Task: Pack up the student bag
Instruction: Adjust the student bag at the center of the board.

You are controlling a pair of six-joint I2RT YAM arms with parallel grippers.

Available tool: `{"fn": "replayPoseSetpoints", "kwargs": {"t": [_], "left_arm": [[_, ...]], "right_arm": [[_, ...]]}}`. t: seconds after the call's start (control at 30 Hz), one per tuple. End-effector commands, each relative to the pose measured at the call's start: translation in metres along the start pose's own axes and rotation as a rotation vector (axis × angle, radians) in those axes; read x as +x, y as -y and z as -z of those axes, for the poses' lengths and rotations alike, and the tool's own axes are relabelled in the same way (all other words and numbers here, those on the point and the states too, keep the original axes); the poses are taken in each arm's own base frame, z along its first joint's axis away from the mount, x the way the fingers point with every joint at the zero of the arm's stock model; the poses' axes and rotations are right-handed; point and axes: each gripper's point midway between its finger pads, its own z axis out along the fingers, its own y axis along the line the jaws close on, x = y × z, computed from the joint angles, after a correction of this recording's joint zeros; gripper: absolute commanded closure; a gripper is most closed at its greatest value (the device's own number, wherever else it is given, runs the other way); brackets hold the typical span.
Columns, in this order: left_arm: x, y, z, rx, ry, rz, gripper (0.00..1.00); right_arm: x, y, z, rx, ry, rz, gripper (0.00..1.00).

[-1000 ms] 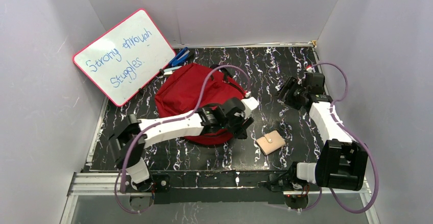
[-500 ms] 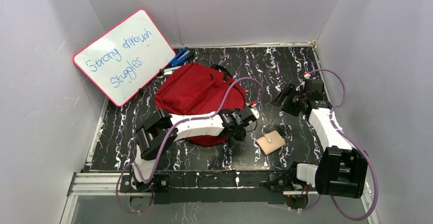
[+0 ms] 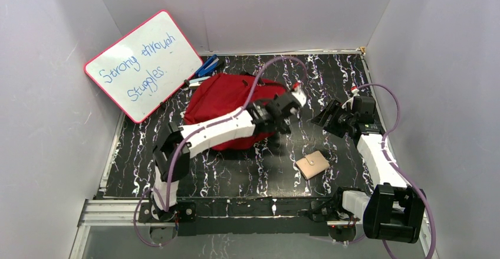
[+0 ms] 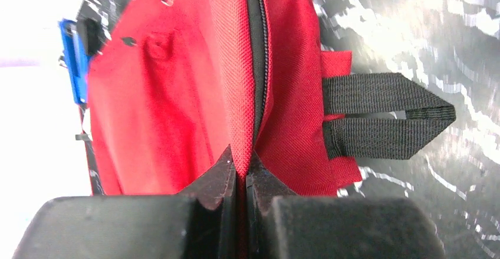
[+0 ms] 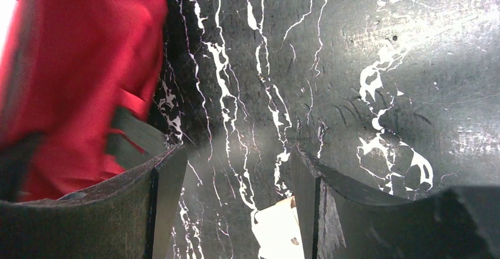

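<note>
Fabric is the whole story here: the student bag (image 3: pixel 221 97) is soft dark-red cloth, slumped on the black marbled table (image 3: pixel 336 70) left of centre, its far corner close to the whiteboard (image 3: pixel 143 64) that leans against the wall. My left gripper (image 4: pixel 240 179) is clenched on a fold of that cloth right beside the black zipper (image 4: pixel 257 64), fingers pressed together with only red weave between them. A black webbing loop (image 4: pixel 383 114) sticks out just to one side. I judge the bag light and floppy, so a one-point pinch will drag or drape it rather than lift it square, and the thin weave could slide out of a smooth pinch. The webbing loop or the seam by the zipper looks like the firmer hold. To open the mouth I'd want the second arm on the zipper pull, which I can't pick out in these views. My right gripper (image 5: pixel 236 164) hangs released over bare table, fingers wide apart, with the bag's edge at one side of its view and a corner of the small beige wallet (image 3: pixel 312 164) showing beneath it, apart from the bag.
</note>
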Motion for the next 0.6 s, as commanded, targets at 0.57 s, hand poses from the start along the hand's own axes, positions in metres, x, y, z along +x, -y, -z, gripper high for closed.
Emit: {"fn": "replayPoseSetpoints", "kwargs": {"t": [0.57], "left_arm": [[-0.201,-0.2,0.156,0.144,0.715,0.384,1.0]], "right_arm": [[0.007,-0.011,0.004,-0.078,0.015,-0.016,0.27]]}}
